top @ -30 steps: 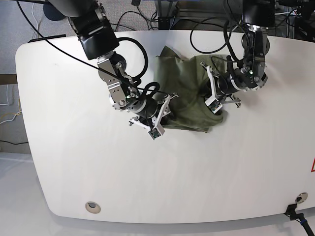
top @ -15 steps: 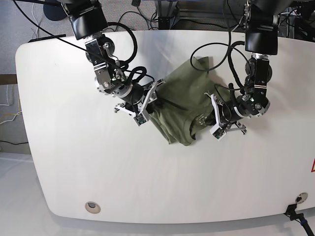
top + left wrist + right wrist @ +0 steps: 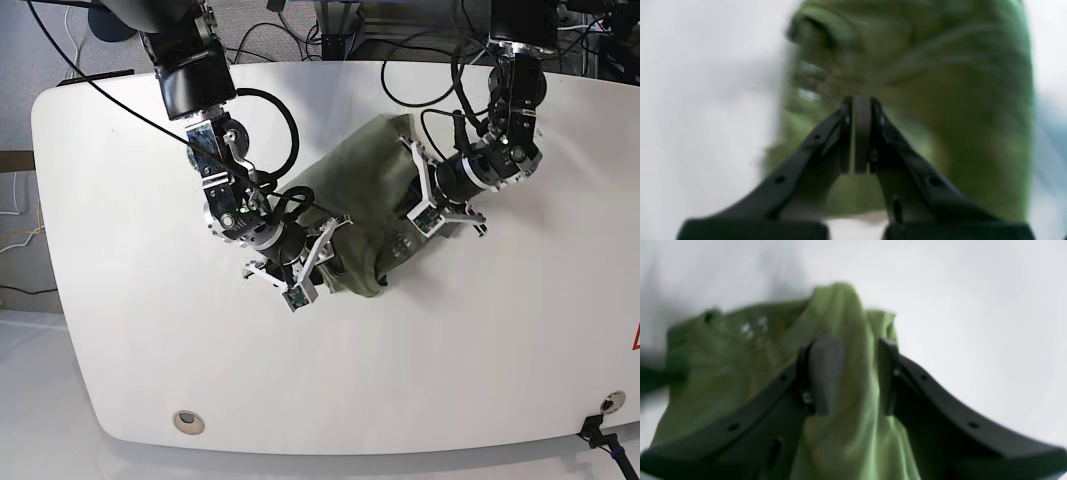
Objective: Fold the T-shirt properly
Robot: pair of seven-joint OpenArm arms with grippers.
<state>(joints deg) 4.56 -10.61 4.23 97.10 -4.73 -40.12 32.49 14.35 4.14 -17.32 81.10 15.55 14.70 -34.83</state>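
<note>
The T-shirt (image 3: 360, 215) lies bunched on the white table (image 3: 480, 360), a little far of centre, hanging between the two arms rather than spread flat. It reads as a crumpled olive mass, with its near edge drooping toward the middle of the table.

The left gripper (image 3: 858, 133), on the right of the base view, has its jaws pressed together. Its wrist view is badly blurred, but green cloth fills the frame right behind the tips, so I judge it is pinching a thin layer of the shirt — though the fabric between the pads cannot be made out. The right gripper (image 3: 853, 373) shows its jaws parted a narrow way, with a thick rope of green fabric running between the pads (image 3: 823, 373); whether they truly clamp it or merely straddle it I cannot tell from these pictures.

The shirt is light, limp cotton: it will sag, twist and drag on the table, and it has no stiffness to keep a fold line by itself. A bunched grip lets layers slip unevenly. Better holds, in my judgement, are the firmer seamed parts — shoulders, hem corners or the ribbed collar, whose pale label (image 3: 753, 327) shows faintly in the right wrist view — one layer per jaw, pulled taut between both arms.
</note>
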